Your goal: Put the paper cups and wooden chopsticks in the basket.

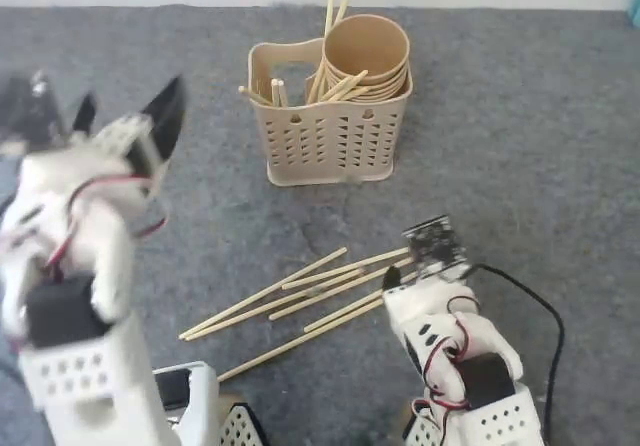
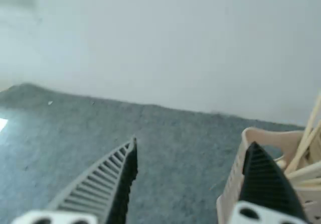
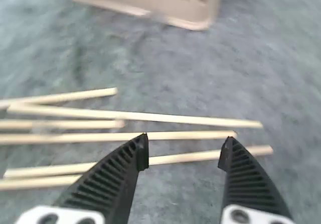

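High view with both wrist views: we see a beige perforated basket [image 1: 325,131] standing upright toward the far side of the grey carpeted bench [image 1: 520,146]. A nested stack of paper cups [image 1: 365,56] sits in the compartment on the right of the high view. Several basket chopsticks [image 1: 328,11] already stand or lean inside it, some rising beside the cups, some lying across the stack's mouth, and a few resting in the other compartment. On the bench in front of the basket, well apart from it, we find the loose chopsticks [image 1: 300,301]. They are a shallow fan of wooden sticks lying flat and roughly parallel between the two arms. The right end effector [image 3: 185,138] hangs low over one end of this fan with its fingers spread wide. In its wrist view the sticks cross behind both fingertips, and we cannot tell whether the tips touch any of them. The left end effector [image 1: 130,101] is raised at the left of the high view, beside the basket and away from the loose sticks, its fingers likewise wide apart. In the left wrist view a corner of the basket shows behind one dark finger [image 2: 263,176]
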Robot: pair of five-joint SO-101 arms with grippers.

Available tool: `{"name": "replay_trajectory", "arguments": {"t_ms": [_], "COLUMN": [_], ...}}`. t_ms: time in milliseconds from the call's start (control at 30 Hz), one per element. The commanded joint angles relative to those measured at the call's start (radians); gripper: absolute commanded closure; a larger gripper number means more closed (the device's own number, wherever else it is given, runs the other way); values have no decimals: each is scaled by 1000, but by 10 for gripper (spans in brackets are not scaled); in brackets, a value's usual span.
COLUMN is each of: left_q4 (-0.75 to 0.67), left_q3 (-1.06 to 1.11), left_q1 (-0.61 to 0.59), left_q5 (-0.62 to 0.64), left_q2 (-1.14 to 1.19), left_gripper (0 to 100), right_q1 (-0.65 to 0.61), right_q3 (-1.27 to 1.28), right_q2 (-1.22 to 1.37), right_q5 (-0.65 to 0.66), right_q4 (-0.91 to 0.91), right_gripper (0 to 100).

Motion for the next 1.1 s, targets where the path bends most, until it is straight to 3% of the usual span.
{"name": "replay_trajectory", "arguments": {"t_ms": [0,200,367,500,767,900,1067], "left_q4": [98,35,-118,-132,-169,-238,-282], "left_q3": [93,427,619,631,630,567,444], "left_q1": [-120,-319,-470,-575,-595,-657,-712], "left_q5": [-8,-8,51,55,55,55,57], "left_q2": [-95,-127,-127,-126,-91,97,393], "left_gripper": [680,680,680,680,680,680,680], "right_q1": [-101,-182,-193,-239,-384,-392,-403], "right_q3": [-32,-68,-229,-450,-775,-905,-1036], "right_q2": [-10,87,403,736,1271,1469,1661], "right_q5": [97,227,299,319,313,321,354], "right_q4": [1,-25,-71,-59,-65,-64,-62], "right_gripper": [777,775,775,775,765,671,662]}}
